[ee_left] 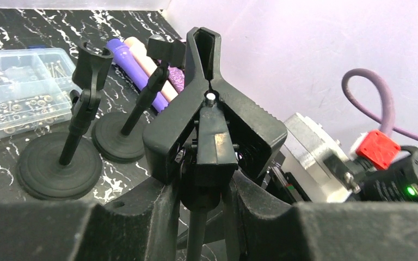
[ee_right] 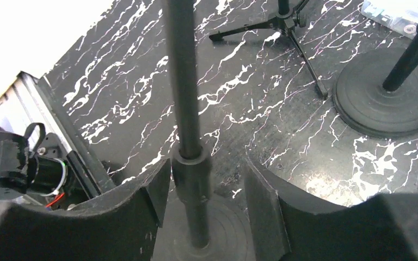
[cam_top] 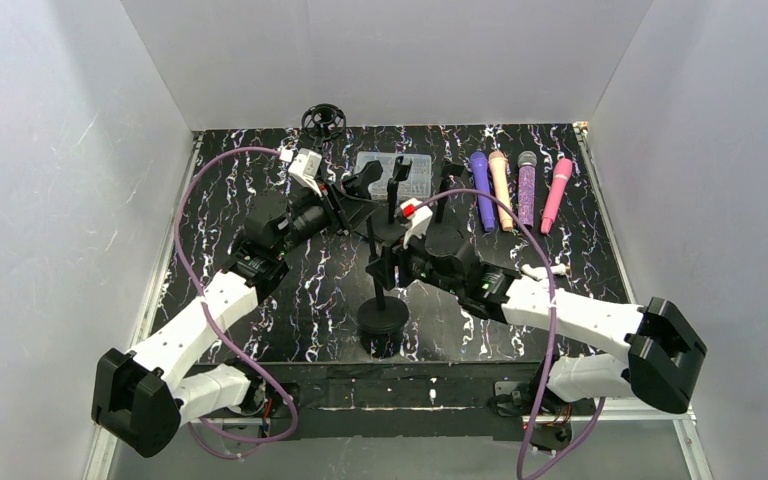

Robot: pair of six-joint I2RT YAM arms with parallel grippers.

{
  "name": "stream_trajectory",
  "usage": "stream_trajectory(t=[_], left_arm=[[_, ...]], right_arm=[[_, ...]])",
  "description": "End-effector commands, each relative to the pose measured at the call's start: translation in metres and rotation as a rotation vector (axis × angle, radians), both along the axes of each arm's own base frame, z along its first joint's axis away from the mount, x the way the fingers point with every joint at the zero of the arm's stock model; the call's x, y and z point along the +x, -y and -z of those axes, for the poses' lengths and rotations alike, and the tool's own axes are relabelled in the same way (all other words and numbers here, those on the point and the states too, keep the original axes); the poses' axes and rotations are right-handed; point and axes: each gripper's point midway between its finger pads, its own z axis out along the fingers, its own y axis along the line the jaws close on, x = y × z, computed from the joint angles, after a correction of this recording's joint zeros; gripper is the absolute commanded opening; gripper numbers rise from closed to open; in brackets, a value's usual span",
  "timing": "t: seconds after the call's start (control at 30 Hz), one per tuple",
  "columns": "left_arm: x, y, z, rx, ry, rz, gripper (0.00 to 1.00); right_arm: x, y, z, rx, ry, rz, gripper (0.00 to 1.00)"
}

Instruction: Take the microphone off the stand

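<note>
1. The left hand (ee_left: 204,198) is shut tight on the lower part of a black spring clip (ee_left: 212,109). The clip's two arms rise in a V just above the fingers (ee_left: 152,217), and a thin rod runs down from it between them.
2. The right hand (ee_right: 207,185) is partly open and has hold of nothing. Its fingers (ee_right: 141,201) stand on either side of the upright pole (ee_right: 184,81) of a stand. The pole's collar is close against one finger, with a clear gap to the other.
3. That stand's round base (cam_top: 382,318) sits on the table (cam_top: 580,260) directly below the right hand.
4. Four microphones lie flat and side by side on the table, beyond the right hand and off to its right, well apart from both hands. They are purple (cam_top: 482,190), peach (cam_top: 501,188), glittery purple (cam_top: 526,188) and pink (cam_top: 556,192).
5. Beyond the left hand and to its right stand two round-based stands (ee_left: 60,163) (ee_left: 121,138), just beside each other and each topped with a clip. A clear box of small parts (ee_left: 11,87) lies just behind them.
6. A tripod stand (ee_right: 291,27) is beyond the right hand.
7. I cannot tell which stand the gripped clip belongs to.
</note>
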Motion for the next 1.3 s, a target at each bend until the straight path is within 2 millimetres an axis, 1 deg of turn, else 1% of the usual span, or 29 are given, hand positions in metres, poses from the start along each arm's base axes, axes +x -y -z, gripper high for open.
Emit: stream_trajectory(t=[0.0, 0.23, 0.37, 0.47, 0.53, 0.6, 0.63, 0.67, 0.7, 0.73, 0.83, 0.87, 0.9, 0.93, 1.03, 1.13, 1.27], left_arm=[[-0.003, -0.007, -0.048, -0.05, 0.095, -0.059, 0.0], [-0.001, -0.012, -0.044, -0.031, 0.088, -0.103, 0.0], [-0.001, -0.015, -0.045, -0.025, 0.09, -0.117, 0.0], [-0.003, -0.013, -0.044, -0.014, 0.083, -0.105, 0.0], [-0.005, -0.012, -0.041, -0.008, 0.077, -0.093, 0.0], [-0.008, -0.01, -0.04, 0.0, 0.079, -0.073, 0.0], [-0.01, -0.009, -0.039, 0.004, 0.08, -0.06, 0.0], [-0.011, -0.008, -0.039, 0.013, 0.08, -0.048, 0.01], [-0.012, -0.007, -0.036, 0.027, 0.07, -0.039, 0.14], [-0.014, -0.008, -0.034, 0.038, 0.063, -0.034, 0.29], [-0.02, -0.01, -0.029, 0.063, 0.056, -0.022, 0.59], [-0.023, -0.011, -0.026, 0.067, 0.054, -0.018, 0.74], [-0.027, -0.012, -0.027, 0.067, 0.058, -0.008, 0.8], [-0.031, -0.012, -0.023, 0.072, 0.056, 0.003, 0.85], [-0.045, -0.014, -0.018, 0.077, 0.058, 0.039, 0.92], [-0.057, -0.019, -0.01, 0.084, 0.064, 0.057, 0.94], [-0.067, -0.024, 0.006, 0.088, 0.043, 0.062, 0.93]], right_arm=[[0.01, -0.013, -0.018, -0.008, 0.044, 0.13, 0.58], [0.009, -0.024, -0.018, 0.005, 0.033, 0.139, 0.55], [0.012, -0.025, -0.015, -0.004, 0.021, 0.155, 0.47], [0.014, -0.023, -0.015, -0.002, 0.021, 0.176, 0.37], [0.015, -0.022, -0.018, 0.001, 0.02, 0.181, 0.24], [0.014, -0.022, -0.021, 0.004, 0.017, 0.182, 0.06], [0.014, -0.021, -0.022, 0.005, 0.017, 0.186, 0.01], [0.015, -0.02, -0.024, 0.007, 0.017, 0.192, 0.01], [0.015, -0.019, -0.027, 0.011, 0.016, 0.197, 0.01], [0.015, -0.018, -0.03, 0.014, 0.019, 0.201, 0.01], [0.016, -0.012, -0.04, 0.022, 0.031, 0.216, 0.01], [0.016, -0.01, -0.042, 0.019, 0.034, 0.222, 0.01], [0.016, -0.008, -0.045, 0.016, 0.04, 0.225, 0.01], [0.016, -0.007, -0.048, 0.017, 0.044, 0.228, 0.01], [0.017, -0.004, -0.059, 0.024, 0.057, 0.234, 0.01], [0.019, 0.0, -0.07, 0.029, 0.069, 0.248, 0.01], [0.023, 0.003, -0.09, 0.045, 0.091, 0.266, 0.01]])
